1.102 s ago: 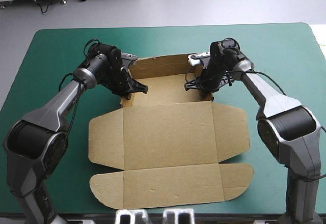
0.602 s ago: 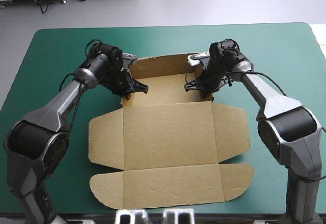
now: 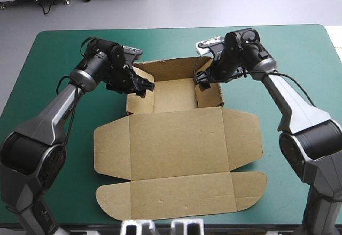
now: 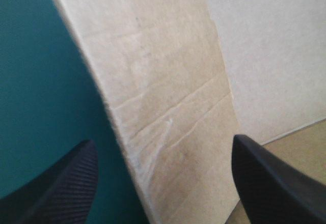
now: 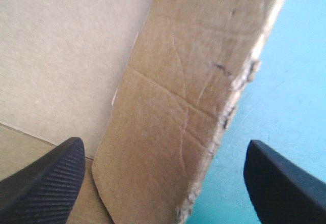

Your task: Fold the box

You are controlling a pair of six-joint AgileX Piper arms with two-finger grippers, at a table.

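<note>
The brown box lies mid-table, its lid and flaps flat toward the near edge. At the far end a small tray stands with a back wall and two side walls raised. My left gripper hovers over the left side wall, open, its fingers astride the board. In the left wrist view the left gripper stands wide, with the wall edge-on between its fingers. My right gripper is open over the right side wall. In the right wrist view the right gripper straddles that wall.
The teal-green cover shows bare on both sides of the box and beyond its back wall. The flat front flap reaches close to the table's near edge.
Both grippers were shut on the side walls earlier and now stand open. Both arms have drawn up and back a little, and the walls stay raised.
</note>
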